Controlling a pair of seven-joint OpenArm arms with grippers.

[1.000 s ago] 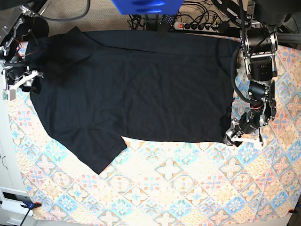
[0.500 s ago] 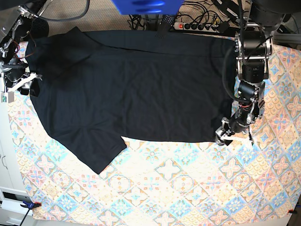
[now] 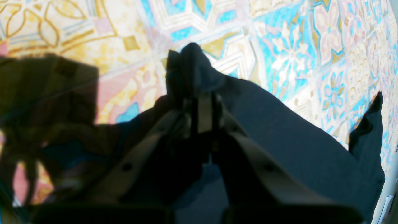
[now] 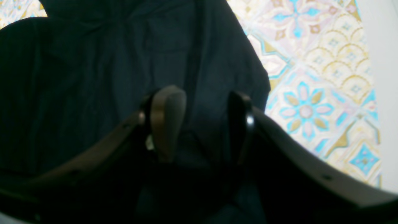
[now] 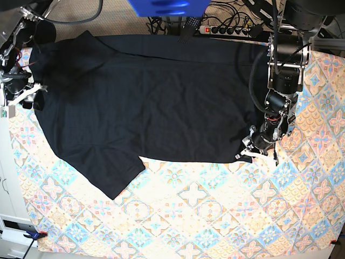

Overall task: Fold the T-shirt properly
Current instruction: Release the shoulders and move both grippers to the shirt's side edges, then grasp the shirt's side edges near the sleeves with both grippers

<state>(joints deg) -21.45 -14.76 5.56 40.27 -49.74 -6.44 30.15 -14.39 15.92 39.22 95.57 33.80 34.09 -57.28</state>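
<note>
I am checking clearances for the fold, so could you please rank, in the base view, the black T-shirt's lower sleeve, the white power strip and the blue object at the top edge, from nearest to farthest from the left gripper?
From the left gripper, shut on the black cotton T-shirt:
1. Lower sleeve, across the patterned tablecloth toward the other arm.
2. Blue object, top centre.
3. White power strip, at the picture's lower left edge.

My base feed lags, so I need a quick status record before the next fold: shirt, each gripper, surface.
shirt: black T-shirt spread flat, one sleeve toward the near-left
left gripper: left gripper shut on the T-shirt's hem corner, which is bunched between the fingers
right gripper: right gripper open, jaws apart over the fabric at the shirt's opposite end
surface: patterned tablecloth
fold: not yet made
</note>
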